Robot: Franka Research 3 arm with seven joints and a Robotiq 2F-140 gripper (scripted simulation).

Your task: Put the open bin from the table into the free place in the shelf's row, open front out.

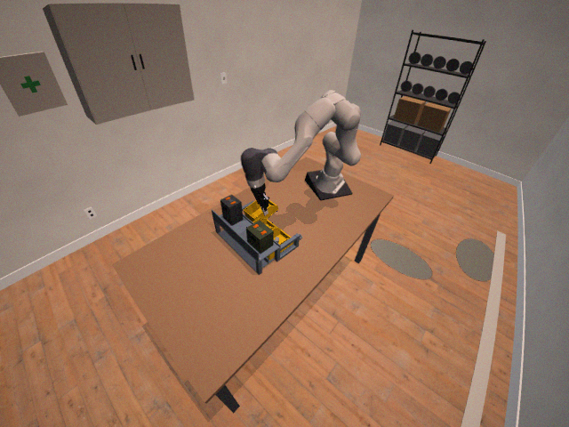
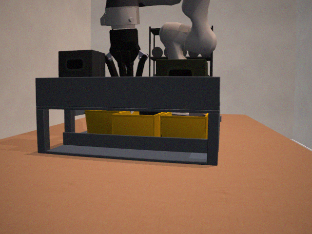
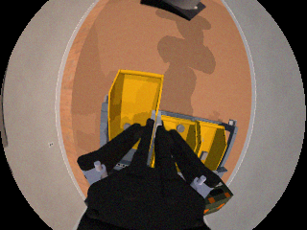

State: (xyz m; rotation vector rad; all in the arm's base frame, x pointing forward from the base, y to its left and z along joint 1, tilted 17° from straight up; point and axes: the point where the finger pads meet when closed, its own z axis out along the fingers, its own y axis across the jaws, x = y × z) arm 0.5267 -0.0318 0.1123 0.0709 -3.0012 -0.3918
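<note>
The yellow open bin (image 1: 252, 212) (image 2: 99, 123) (image 3: 139, 91) hangs over the row's free place, at the left in the wrist view. It reaches farther back toward my base than the other bins. A small grey part (image 3: 127, 126) shows in it. My gripper (image 1: 265, 212) (image 3: 154, 116) is shut on the bin's side wall, the one facing the middle bin; its fingertips are hidden in the exterior view. The middle bin (image 2: 133, 126) and right bin (image 2: 184, 126) (image 3: 208, 136) stand in the shelf (image 2: 126, 93) (image 3: 232, 131), seemingly level. Whether the held bin touches the lip or tilts slightly, I cannot tell.
A black crate (image 1: 231, 210) (image 2: 75, 63) and a dark green crate (image 1: 260, 237) (image 2: 181, 65) stand on the shelf's top board, on either side of the gripper. The shelf stands on the brown table (image 1: 220, 317) (image 2: 151, 196).
</note>
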